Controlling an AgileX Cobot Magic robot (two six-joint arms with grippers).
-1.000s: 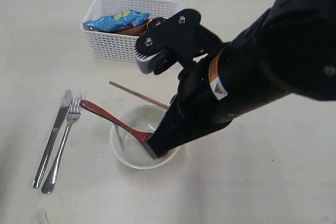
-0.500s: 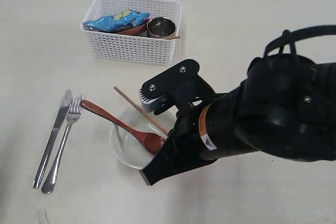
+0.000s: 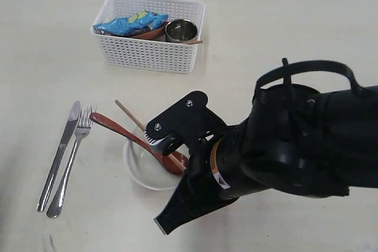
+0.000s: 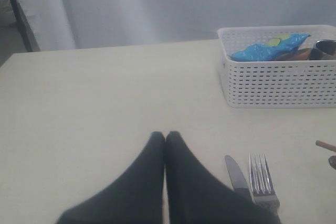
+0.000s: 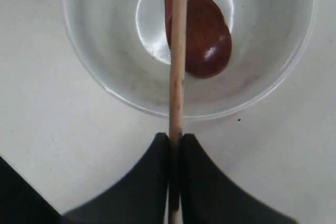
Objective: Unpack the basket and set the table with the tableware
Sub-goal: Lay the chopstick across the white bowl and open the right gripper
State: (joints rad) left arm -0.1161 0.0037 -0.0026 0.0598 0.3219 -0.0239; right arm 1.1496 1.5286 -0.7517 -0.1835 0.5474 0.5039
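Note:
My right gripper (image 5: pixel 175 140) is shut on a wooden chopstick (image 5: pixel 177 51), which reaches out over the pale bowl (image 5: pixel 105 90) and the dark red spoon (image 5: pixel 207 40) lying in it. In the exterior view the gripper (image 3: pixel 166 221) sits near the bowl's front side, and the chopstick's far end (image 3: pixel 129 114) sticks out past the bowl (image 3: pixel 137 172). The knife (image 3: pixel 59 154) and fork (image 3: pixel 71 166) lie side by side to the left. The white basket (image 3: pixel 147 57) holds the steel cup (image 3: pixel 181 29) and the reddish plate (image 3: pixel 152 33). My left gripper (image 4: pixel 165 136) is shut and empty, near the knife (image 4: pixel 239 179).
A blue chip bag (image 3: pixel 130 23) lies in the basket over the plate. A second wooden stick (image 3: pixel 192 42) rests by the cup. My bulky right arm (image 3: pixel 289 146) hides the table's right middle and part of the bowl.
My right arm has come down with the chopstick, from high over the bowl to lower near its front side. The chopstick's far end swung slightly left.

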